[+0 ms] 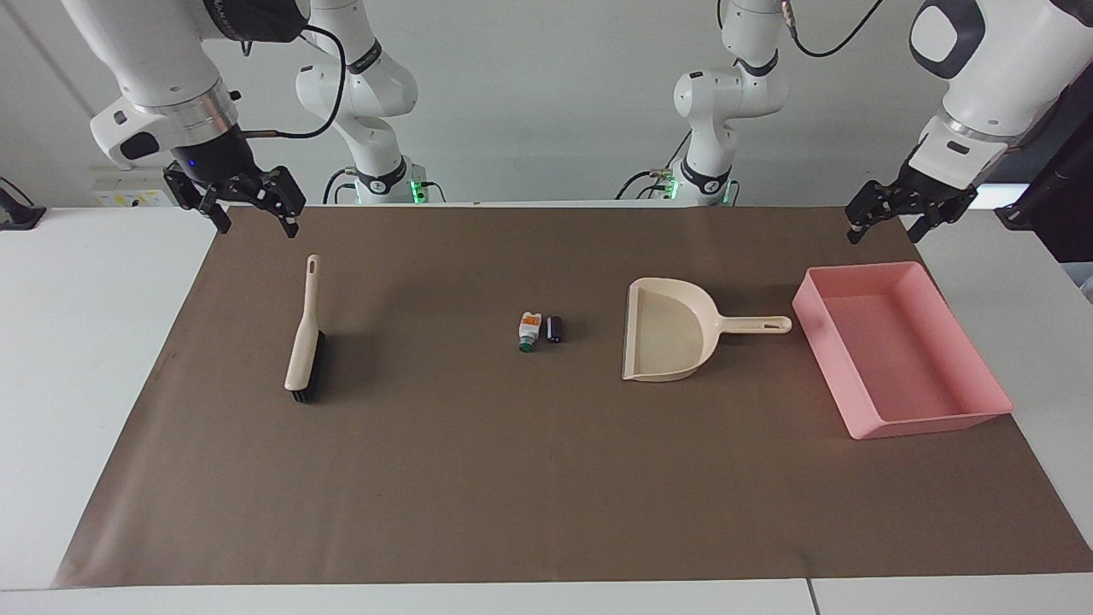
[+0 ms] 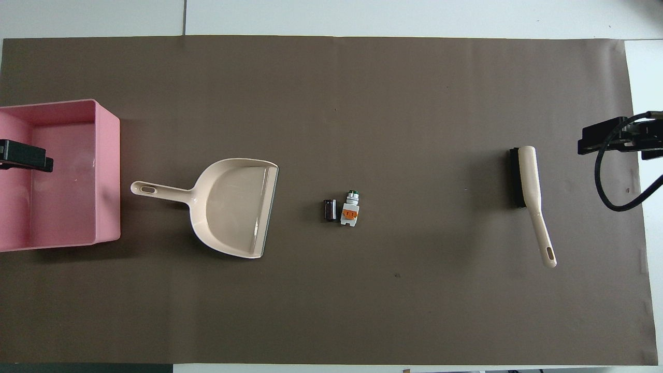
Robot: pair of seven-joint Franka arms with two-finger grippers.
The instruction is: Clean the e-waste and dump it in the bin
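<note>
E-waste: two stubby pieces lie touching or nearly so at the middle of the brown mat; the white piece has an orange band and a green end, and the dark cylinder sits just beside it.
Dustpan: the beige dustpan lies near the e-waste, toward the left arm's end of the bench, with its open mouth facing the pieces and its handle pointing toward the bin.
Bin: the pink bin stands just past the dustpan's handle, still farther from the e-waste, with nothing visible in it.
Brush: the beige brush lies well apart from the e-waste, toward the right arm's end, bristles to the mat and handle pointing toward the robots.
Left gripper: the left gripper hangs in the air over the mat's edge by the bin, fingers apart, holding nothing.
Right gripper: the right gripper hangs over the mat's corner near the brush handle, fingers apart, holding nothing.
Step in hand: judging by the untouched tools, the task is at its start, nothing swept yet.
Next move: likely the right gripper must descend onto the brush handle and the left onto the dustpan handle, so the pieces can be swept into the pan and tipped into the bin.
</note>
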